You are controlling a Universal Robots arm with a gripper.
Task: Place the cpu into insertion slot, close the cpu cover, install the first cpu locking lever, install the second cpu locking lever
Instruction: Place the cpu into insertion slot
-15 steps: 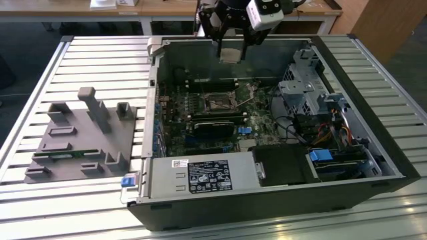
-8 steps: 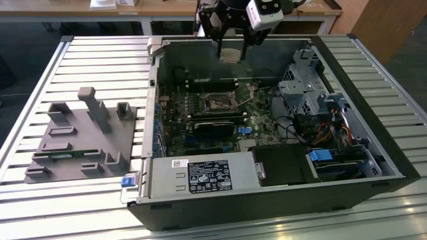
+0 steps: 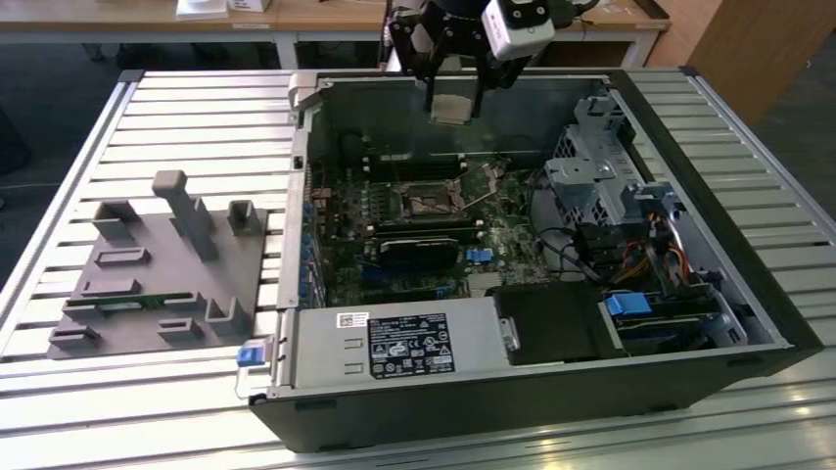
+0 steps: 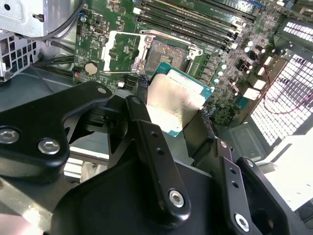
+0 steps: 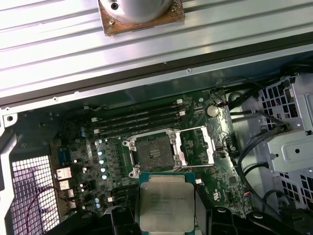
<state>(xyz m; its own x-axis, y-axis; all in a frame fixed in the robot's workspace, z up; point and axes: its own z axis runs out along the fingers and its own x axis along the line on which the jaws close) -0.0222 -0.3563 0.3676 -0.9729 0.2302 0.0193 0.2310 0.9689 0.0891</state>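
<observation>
The claw [image 3: 452,98] hangs up high over the far side of an open computer box [image 3: 679,323] that lies on a desk [image 3: 196,117] made of long metal strips. The claw is clamped on the cpu [image 3: 451,109], with one black finger [image 4: 143,120] on each of two sides, and the shiny silver top of the chip faces out. In both wrist views the cpu [image 5: 166,203] sits between the fingers, up in the air above the green board [image 5: 220,196], and it does not touch the board. The insertion slot [image 3: 428,203] is in the middle of that board, well below the chip. It is a small dark square with a silver rim [image 5: 154,154], and nothing is in it. The cpu cover [image 5: 198,147] is flipped open. It is a thin silver frame with a hole in the middle, and it stands just beside the slot [image 4: 168,56], joined to it along one edge. In the second wrist view the cover [image 4: 122,51] shows the green board through its hole. Long black card slots [image 5: 142,120] run next to the small square slot. On the exterior view's left, a grey tray [image 3: 157,264] with blocks sticking up rests on the desk beside the box. A silver box with a black label [image 3: 392,348] sits at the near side of the computer box.
</observation>
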